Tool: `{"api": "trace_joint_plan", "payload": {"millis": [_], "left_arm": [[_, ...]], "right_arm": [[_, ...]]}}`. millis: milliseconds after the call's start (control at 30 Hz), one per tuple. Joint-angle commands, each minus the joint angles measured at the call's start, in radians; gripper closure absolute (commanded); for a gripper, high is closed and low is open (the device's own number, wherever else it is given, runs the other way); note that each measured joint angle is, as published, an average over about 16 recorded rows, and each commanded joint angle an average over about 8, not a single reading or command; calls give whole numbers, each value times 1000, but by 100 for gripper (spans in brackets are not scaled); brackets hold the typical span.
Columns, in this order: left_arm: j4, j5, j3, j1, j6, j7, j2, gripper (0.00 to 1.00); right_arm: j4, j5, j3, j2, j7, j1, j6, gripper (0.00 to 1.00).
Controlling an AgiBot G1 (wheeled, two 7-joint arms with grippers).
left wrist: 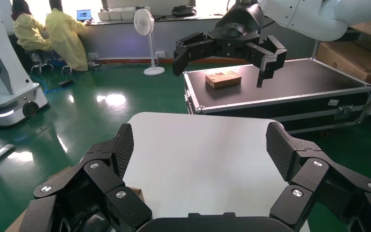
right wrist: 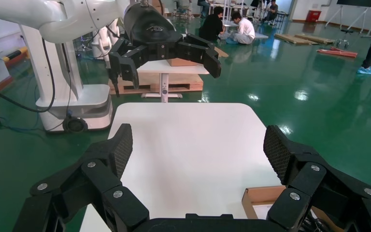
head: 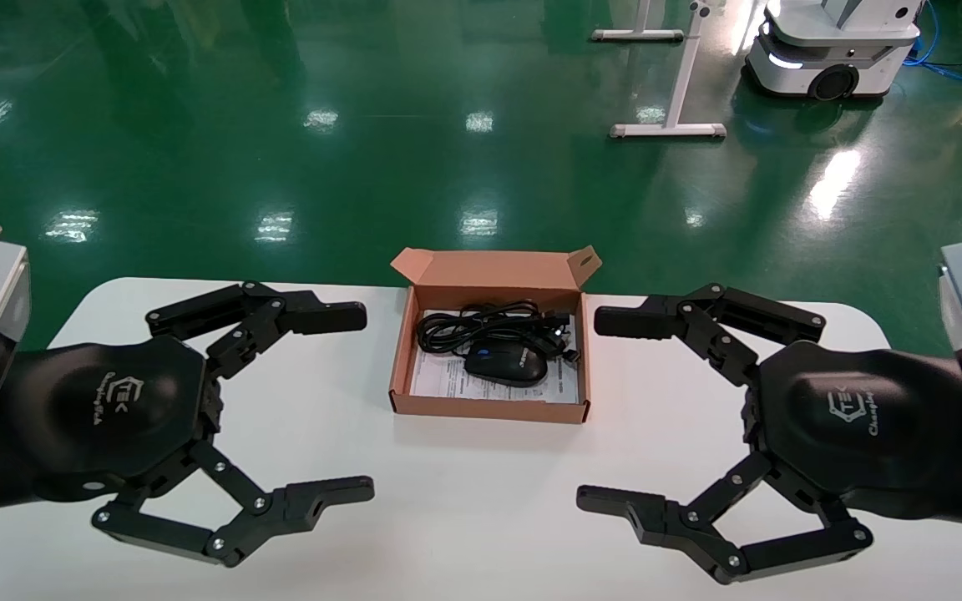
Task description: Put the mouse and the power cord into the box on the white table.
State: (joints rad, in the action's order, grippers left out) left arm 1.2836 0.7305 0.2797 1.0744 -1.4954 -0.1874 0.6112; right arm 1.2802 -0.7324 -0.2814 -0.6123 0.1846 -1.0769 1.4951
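Judging by the layout, little can go wrong unless a pincer swings inward and knocks the box (head: 491,346) along the white table (head: 464,501). Both the left pincer (head: 347,405) and right pincer (head: 606,409) hover spread and empty beside it. Inside lie the mouse (head: 506,365) and the power cord (head: 481,324).

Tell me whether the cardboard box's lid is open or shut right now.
Open. The box has its flap lid standing up at the far edge, so the mouse and power cord inside show from above.
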Motion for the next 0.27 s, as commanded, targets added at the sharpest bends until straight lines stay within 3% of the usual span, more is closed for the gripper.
{"api": "trace_joint_plan", "payload": {"millis": [33, 267], "left_arm": [[0, 0, 0, 0, 0, 0, 0, 0], [0, 0, 0, 0, 0, 0, 0, 0]], "right_arm": [[0, 0, 0, 0, 0, 0, 0, 0], [0, 0, 0, 0, 0, 0, 0, 0]]}}
